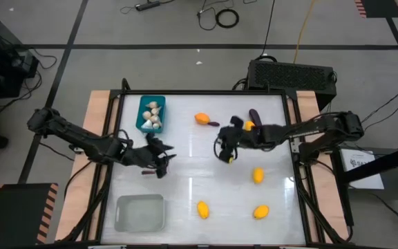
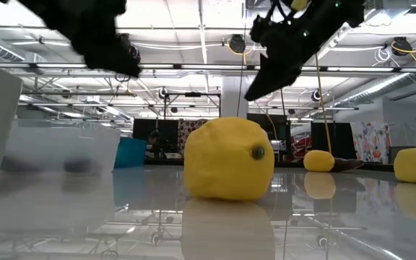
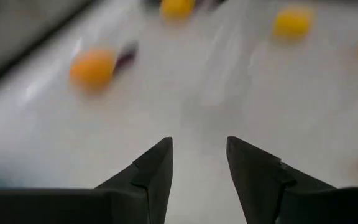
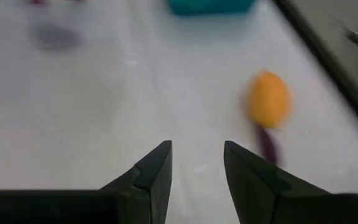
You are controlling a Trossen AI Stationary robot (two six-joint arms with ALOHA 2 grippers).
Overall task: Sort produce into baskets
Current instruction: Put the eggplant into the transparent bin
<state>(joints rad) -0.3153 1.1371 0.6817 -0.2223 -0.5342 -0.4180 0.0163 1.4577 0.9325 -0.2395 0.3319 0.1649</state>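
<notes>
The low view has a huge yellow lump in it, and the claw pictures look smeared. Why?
Low view: a lemon sits close to the lens, so it looms large, mirrored in the glossy table. Both wrist views: the claw fingers are crisp, the fruit beyond soft and smeared.

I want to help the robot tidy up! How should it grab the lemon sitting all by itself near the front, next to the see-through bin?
Come straight down from above and pinch the lemon across its narrower middle, not over its pointed ends. It lies flat on the table with bare space all round, apart from the translucent bin, so nothing blocks the fingers. The left gripper, open now, looks a little nearer.
</notes>
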